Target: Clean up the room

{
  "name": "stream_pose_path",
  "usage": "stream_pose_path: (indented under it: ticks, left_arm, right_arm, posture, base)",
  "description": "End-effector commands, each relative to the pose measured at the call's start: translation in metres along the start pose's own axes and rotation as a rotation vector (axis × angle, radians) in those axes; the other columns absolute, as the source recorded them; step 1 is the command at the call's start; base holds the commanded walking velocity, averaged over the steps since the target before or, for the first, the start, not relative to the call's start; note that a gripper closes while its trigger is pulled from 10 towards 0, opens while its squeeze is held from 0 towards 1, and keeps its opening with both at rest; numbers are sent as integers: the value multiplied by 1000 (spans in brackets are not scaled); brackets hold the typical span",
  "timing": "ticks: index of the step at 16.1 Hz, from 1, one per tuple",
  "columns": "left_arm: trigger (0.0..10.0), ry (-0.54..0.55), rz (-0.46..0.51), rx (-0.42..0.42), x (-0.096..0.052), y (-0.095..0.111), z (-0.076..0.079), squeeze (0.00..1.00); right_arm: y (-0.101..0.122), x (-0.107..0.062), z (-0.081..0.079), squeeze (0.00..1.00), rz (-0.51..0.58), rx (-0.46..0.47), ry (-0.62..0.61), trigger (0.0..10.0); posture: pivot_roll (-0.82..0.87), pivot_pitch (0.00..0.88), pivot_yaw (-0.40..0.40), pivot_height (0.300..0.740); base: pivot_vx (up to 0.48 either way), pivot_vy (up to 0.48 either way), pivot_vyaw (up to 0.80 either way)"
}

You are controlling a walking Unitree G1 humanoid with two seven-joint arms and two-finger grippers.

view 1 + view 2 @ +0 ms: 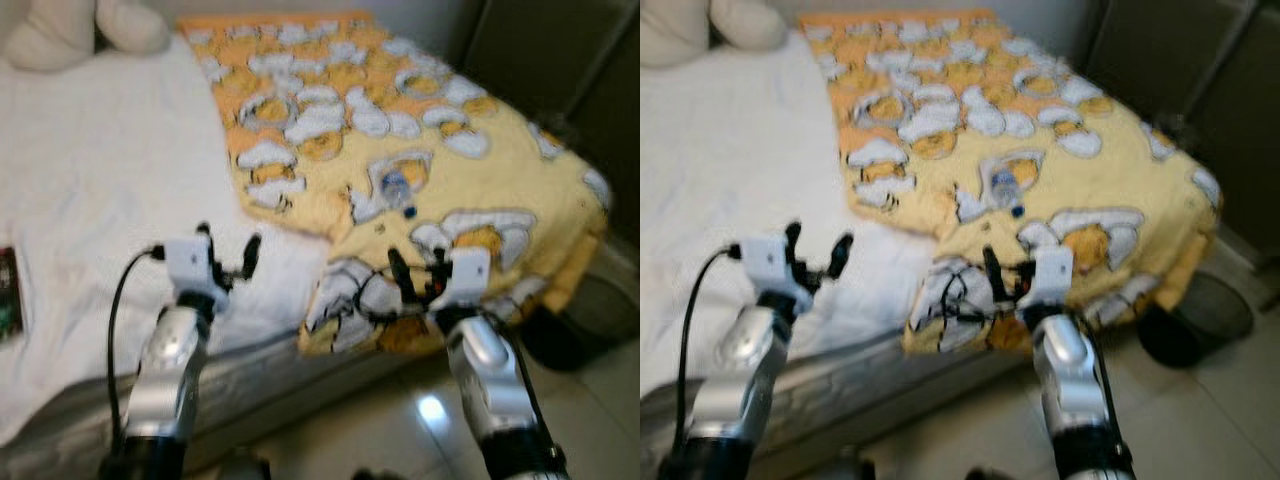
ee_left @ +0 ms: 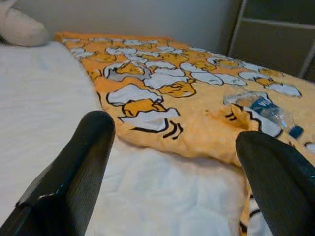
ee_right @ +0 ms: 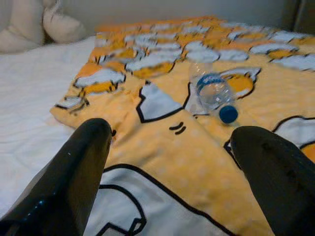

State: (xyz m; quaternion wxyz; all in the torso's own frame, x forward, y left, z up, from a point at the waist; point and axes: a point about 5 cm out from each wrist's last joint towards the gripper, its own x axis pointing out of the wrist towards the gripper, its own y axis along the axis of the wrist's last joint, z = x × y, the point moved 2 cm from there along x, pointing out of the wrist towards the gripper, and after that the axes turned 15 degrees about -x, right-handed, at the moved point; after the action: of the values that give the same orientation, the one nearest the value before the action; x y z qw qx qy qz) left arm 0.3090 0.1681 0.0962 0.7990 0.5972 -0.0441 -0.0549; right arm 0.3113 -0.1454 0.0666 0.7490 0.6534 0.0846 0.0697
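Observation:
A clear plastic bottle (image 1: 396, 191) with a blue cap lies on its side on the yellow cartoon-print blanket (image 1: 330, 90) that covers the bed's right half. In the right wrist view the bottle (image 3: 212, 92) lies just ahead of the fingers, cap toward me. My right gripper (image 1: 418, 275) is open above the blanket's near edge, short of the bottle. My left gripper (image 1: 229, 250) is open over the white sheet (image 1: 100, 180), left of the blanket's edge. The bottle (image 2: 263, 107) also lies off to the side in the left wrist view.
A cream plush toy (image 1: 80, 28) sits at the head of the bed. A dark book or card (image 1: 8, 295) lies at the sheet's left edge. A dark round bin (image 1: 1195, 320) stands on the tiled floor by the bed's right corner. Dark furniture (image 1: 560, 60) stands behind.

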Motion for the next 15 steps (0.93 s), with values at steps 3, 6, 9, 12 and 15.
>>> stream_pose_path:
  ticks: [3, 6, 9, 12, 15]
  left_arm:
    - [10000, -30, -1, 30, 12, 4, 10, 0]
    - [10000, 1, -7, 14, 15, 3, 6, 0]
    - [10000, 1, -11, 17, 20, 3, 7, 0]
    - [10000, -14, -15, 28, 25, 3, 11, 0]
    - [10000, -35, -27, 53, 29, 0, 16, 0]
  right_arm:
    - [3, -3, 8, 0, 10, -26, -28, 10000]
    - [-1, -4, 7, 0, -1, -20, -31, 10000]
    - [0, -2, 10, 0, 0, -23, -53, 10000]
    - [3, 0, 10, 0, 11, -31, -57, 10000]
    - [7, 2, 10, 0, 27, -43, -61, 10000]
  posture:
    - [-3, 0, -19, 740]
    - [-6, 0, -5, 740]
    - [-19, 0, 12, 740]
    - [-34, 0, 19, 740]
    - [-45, 0, 35, 740]
  base:
    - [0, 0, 0]
    - [0, 0, -615]
    - [0, 0, 0]
    - [0, 0, 0]
    - [0, 0, 0]
